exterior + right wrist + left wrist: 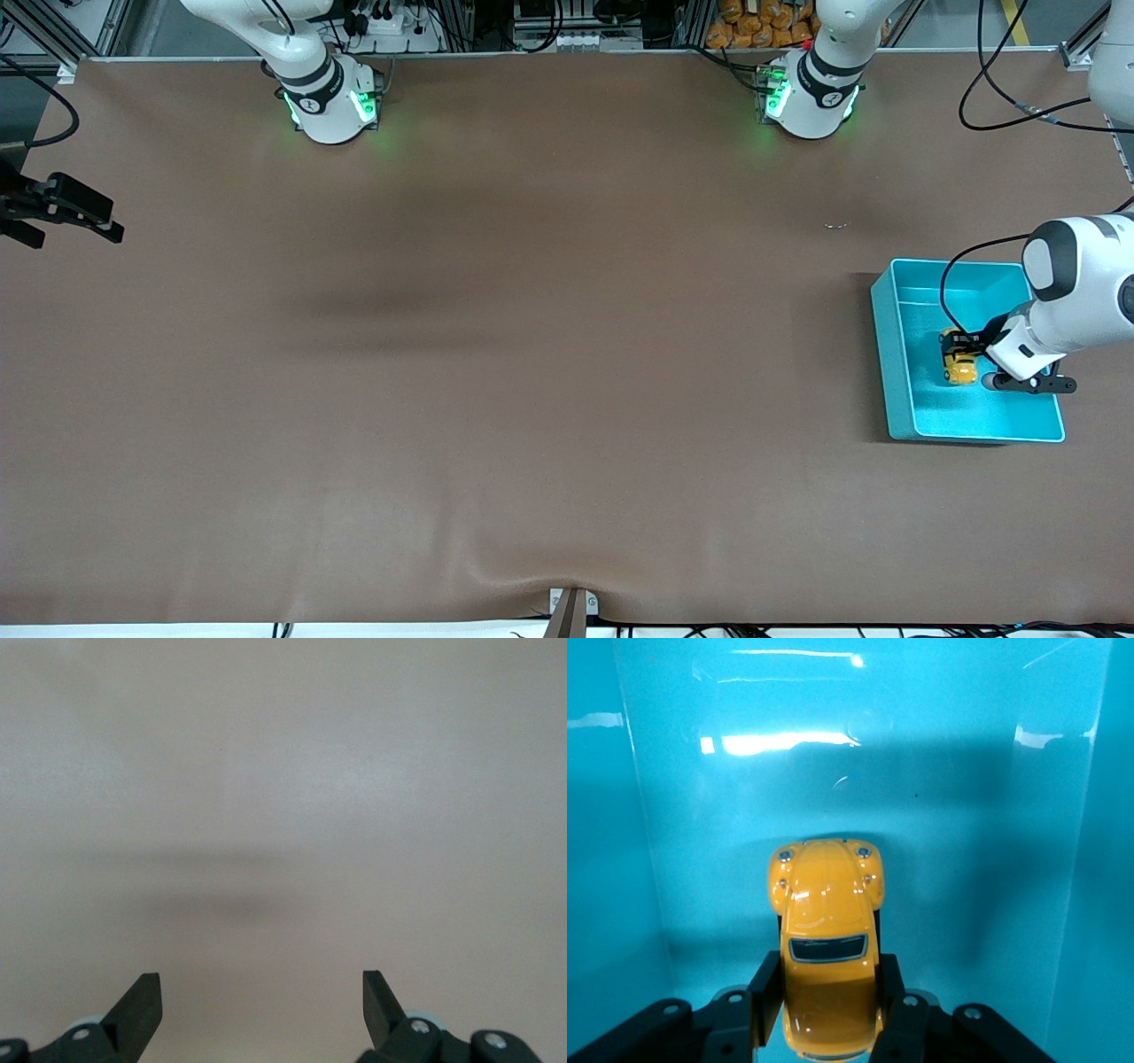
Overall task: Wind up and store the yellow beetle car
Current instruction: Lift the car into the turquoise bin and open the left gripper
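The yellow beetle car (959,361) is a tiny yellow-orange toy with dark windows, inside the turquoise bin (893,354) at the left arm's end of the table. My left gripper (964,350) reaches down into the bin and is opening to let go of the car. In the left wrist view the car (827,930) sits between the black fingers (767,992), with the gripper (829,979) low over the bin's floor (966,815). My right gripper (80,236) waits open and empty over the bare table at the right arm's end; its wrist view (261,979) shows only the brown tabletop.
The brown table mat (532,354) spreads wide between the two arms. A tiny pale speck (831,226) lies on the mat, farther from the front camera than the bin. The bin's walls stand close around the left gripper.
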